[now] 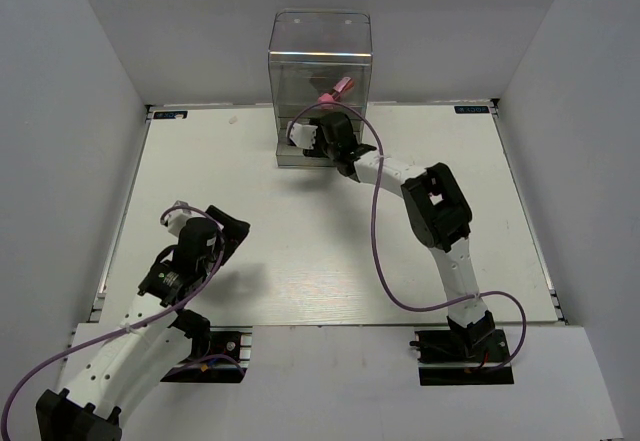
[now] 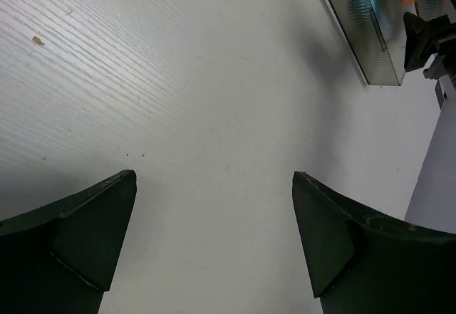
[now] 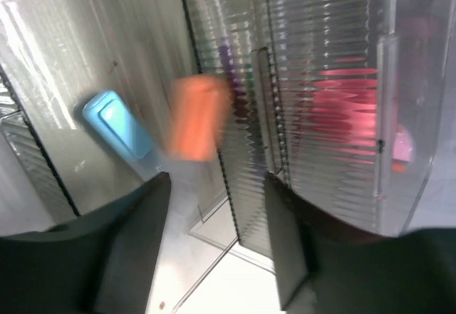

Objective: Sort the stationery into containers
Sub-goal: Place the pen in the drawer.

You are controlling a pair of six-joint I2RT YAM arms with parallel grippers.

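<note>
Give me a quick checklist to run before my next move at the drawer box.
1. The right gripper is empty: ok, fingers apart with nothing between them.
2. The orange marker has settled in the transparent box: cannot tell, it is blurred.
3. The pink-and-red piece is inside the box: ok, it shows behind the ribbed wall.
4. The left gripper is open and empty: ok, only table shows between its fingers.
5. The left gripper is away from the box: ok, they are well apart in the top view.
</note>
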